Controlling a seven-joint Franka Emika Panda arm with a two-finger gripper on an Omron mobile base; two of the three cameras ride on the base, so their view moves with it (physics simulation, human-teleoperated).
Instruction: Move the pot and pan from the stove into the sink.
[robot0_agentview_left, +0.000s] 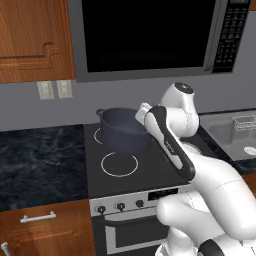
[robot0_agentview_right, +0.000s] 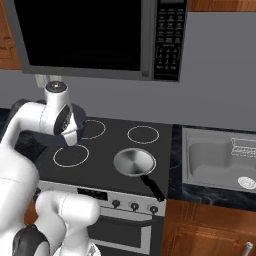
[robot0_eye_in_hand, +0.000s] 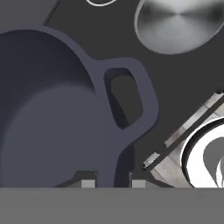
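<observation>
1. While the pot (robot0_agentview_left: 121, 131) is held up above the left side of the stove (robot0_agentview_left: 145, 175), the gripper (robot0_eye_in_hand: 113, 183) is down at its rim, next to one loop handle (robot0_eye_in_hand: 131, 94).
2. Jaws are pinched nearly together; the fingertips (robot0_eye_in_hand: 89, 183) straddle the pot wall, so probably clamped on the rim, but the contact is cut off at the frame edge.
3. The pot is lifted off the glass.
4. Pan (robot0_agentview_right: 134, 162) lies on the near right burner, black handle (robot0_agentview_right: 152, 187) pointing near-right over the stove's front edge.
5. Sink (robot0_agentview_right: 210, 160) is right of the stove, with a wire rack (robot0_agentview_right: 244, 147) at its far right.
6. Microwave (robot0_agentview_left: 150, 35) hangs above the stove.
</observation>
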